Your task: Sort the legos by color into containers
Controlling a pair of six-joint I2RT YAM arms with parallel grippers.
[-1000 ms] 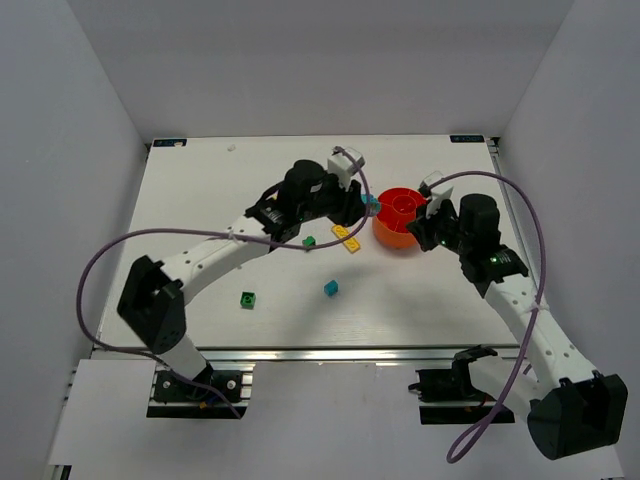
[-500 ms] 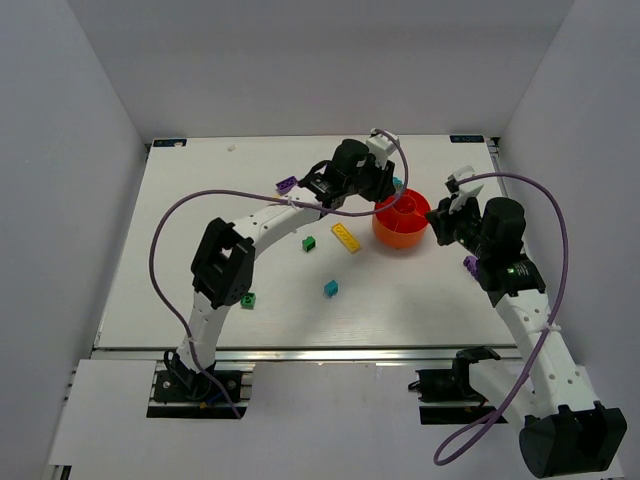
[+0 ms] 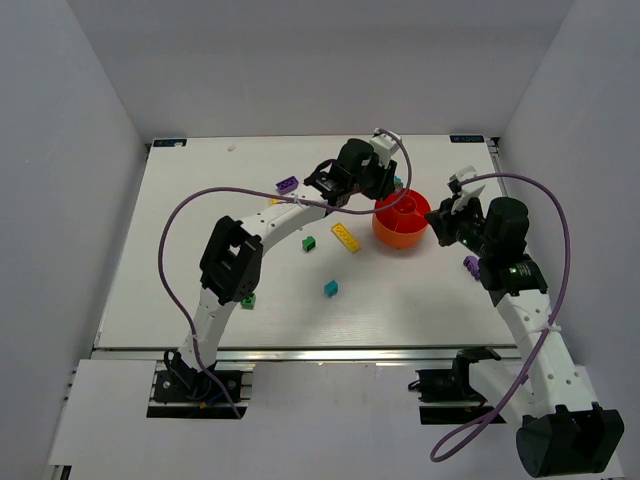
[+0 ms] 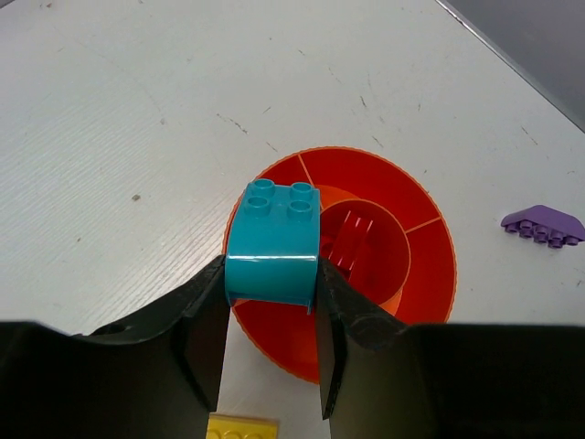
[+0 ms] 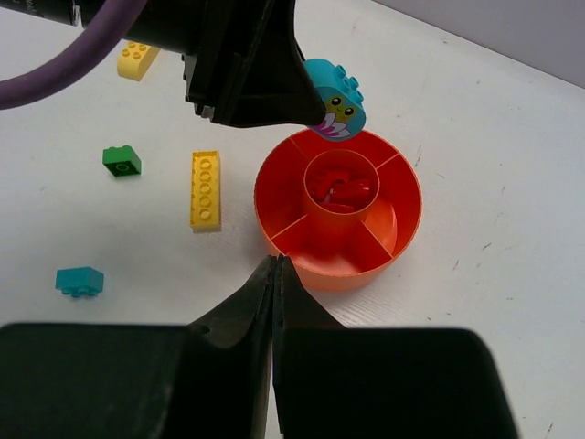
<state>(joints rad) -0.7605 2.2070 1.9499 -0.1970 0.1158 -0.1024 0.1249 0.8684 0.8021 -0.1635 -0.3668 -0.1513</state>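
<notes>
The left gripper (image 4: 271,306) grasps a teal brick (image 4: 274,242) over the far left rim of the bowl (image 4: 425,274); the right gripper (image 5: 276,274) hangs clenched, empty, right of it.

Both arms (image 3: 520,310) have white links (image 3: 285,212), black joints (image 3: 232,262) and hands (image 5: 275,274), purple cables (image 3: 166,250).

A robot lab: white table (image 3: 180,270) boxed in by bare grey walls (image 3: 70,120); two cabled arms (image 3: 527,312) bolted to a near-edge metal rail (image 3: 330,354).
</notes>
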